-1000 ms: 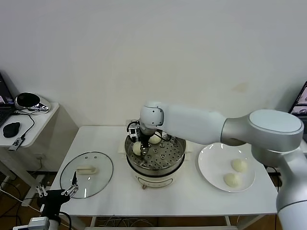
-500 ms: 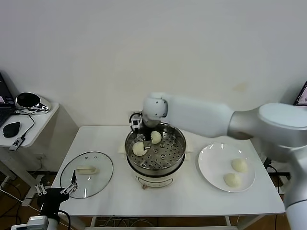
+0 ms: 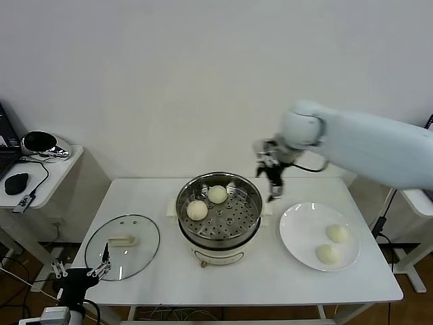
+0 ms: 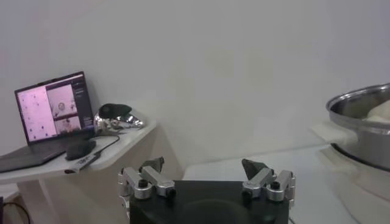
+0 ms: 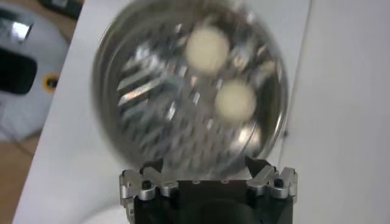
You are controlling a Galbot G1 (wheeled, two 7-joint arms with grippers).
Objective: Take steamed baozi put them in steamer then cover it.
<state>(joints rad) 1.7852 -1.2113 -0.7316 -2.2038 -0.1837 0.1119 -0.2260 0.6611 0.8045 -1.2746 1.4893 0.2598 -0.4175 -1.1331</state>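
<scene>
Two steamed baozi (image 3: 207,202) in steamer (image 3: 219,215); two on plate (image 3: 298,233). Right gripper (image 3: 273,181) empty, jaws apart, above desk (image 3: 162,271). Left gripper (image 4: 206,182) parked, apart.

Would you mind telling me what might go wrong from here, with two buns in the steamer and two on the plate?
1. The two buns sit together in the steamer's back-left half; dropping the next one there may stack them and hinder the lid.
2. The plate's buns lie close together, so the open right end effector may nudge one while grasping the other.
</scene>
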